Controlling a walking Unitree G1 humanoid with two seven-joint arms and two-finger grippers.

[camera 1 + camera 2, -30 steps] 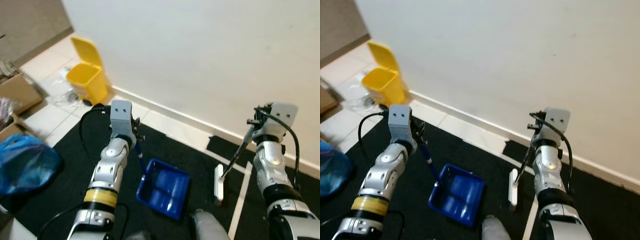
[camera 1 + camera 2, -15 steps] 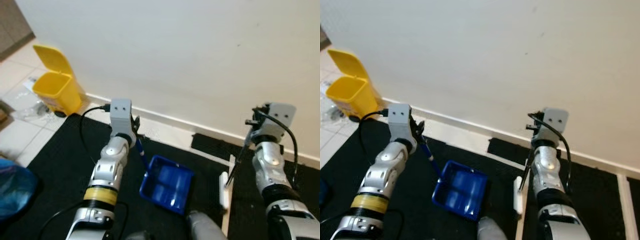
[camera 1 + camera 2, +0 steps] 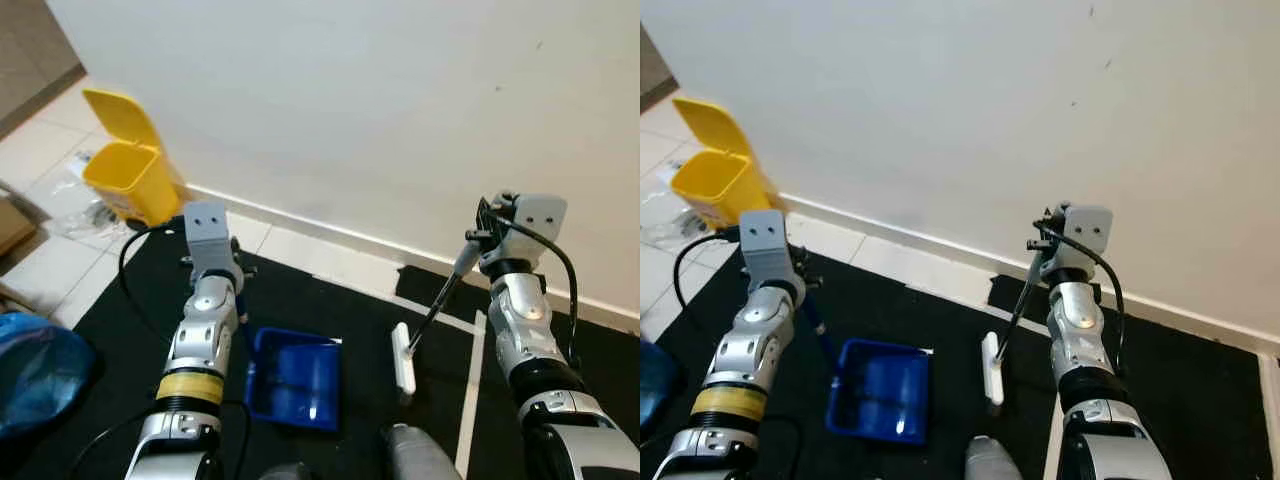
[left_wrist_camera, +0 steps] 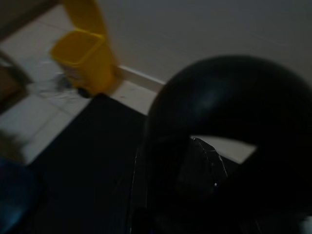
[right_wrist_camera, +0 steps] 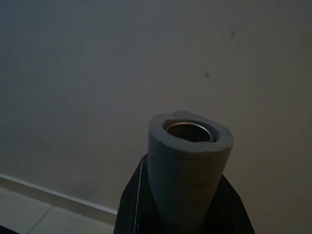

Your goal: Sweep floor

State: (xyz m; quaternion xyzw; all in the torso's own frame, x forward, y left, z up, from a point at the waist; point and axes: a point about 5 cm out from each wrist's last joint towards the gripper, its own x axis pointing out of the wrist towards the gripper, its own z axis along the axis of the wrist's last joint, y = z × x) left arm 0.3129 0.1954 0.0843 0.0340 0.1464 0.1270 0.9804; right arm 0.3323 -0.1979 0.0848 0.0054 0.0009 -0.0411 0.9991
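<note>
A blue dustpan [image 3: 292,380] lies flat on the black mat [image 3: 130,330] in front of me. Its blue handle rises to my left gripper [image 3: 232,275], which is shut on it. The left wrist view has the handle's dark looped end [image 4: 224,122] close up. A broom with a white head [image 3: 402,358] rests on the mat to the right of the dustpan. Its dark shaft slants up to my right gripper [image 3: 470,252], shut on the grey foam grip [image 5: 189,165], with black fingers [image 5: 130,204] on either side.
A white wall [image 3: 350,100] with a skirting board runs close ahead. A yellow bin [image 3: 130,170] with its lid up stands on the tiles at the far left. A blue bag [image 3: 35,365] lies at the left edge. White tape lines [image 3: 470,400] cross the mat.
The whole view has swung and shifted, so the camera moved. Both grippers keep their hold. Dustpan and broom head stay side by side on the mat.
</note>
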